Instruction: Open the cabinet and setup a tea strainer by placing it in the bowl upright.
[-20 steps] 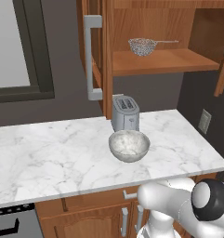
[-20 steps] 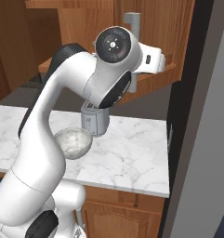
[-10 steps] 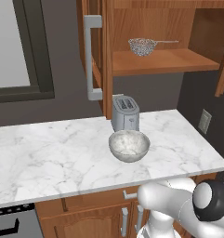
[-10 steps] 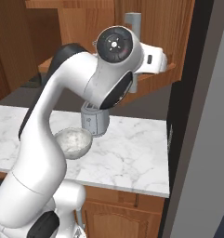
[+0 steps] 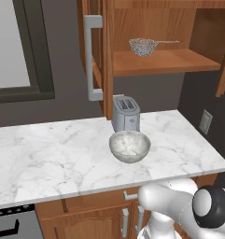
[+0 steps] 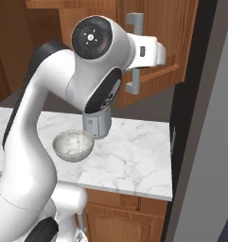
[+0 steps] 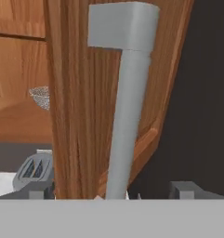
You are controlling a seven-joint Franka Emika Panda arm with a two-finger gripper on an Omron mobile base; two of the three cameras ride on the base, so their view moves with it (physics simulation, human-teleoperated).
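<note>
In the left base view the cabinet (image 5: 146, 42) is seen at the top of the frame with its doors swung open, and the tea strainer (image 5: 144, 46) is seen lying on the inner shelf (image 5: 179, 60), its thin handle pointing right. The bowl (image 5: 129, 146) is set on the marble bench (image 5: 53, 158) at centre frame, just in front of the toaster (image 5: 125, 113).

In the hand view the tool (image 7: 111, 194) is found at the bottom edge, its two tips standing apart on either side of the grey bar handle (image 7: 125, 116) of an open door; whether the handle is touched cannot be told. The tea strainer (image 7: 40, 96) is glimpsed at the left of that frame, past the door's edge, well apart from the tool.
</note>
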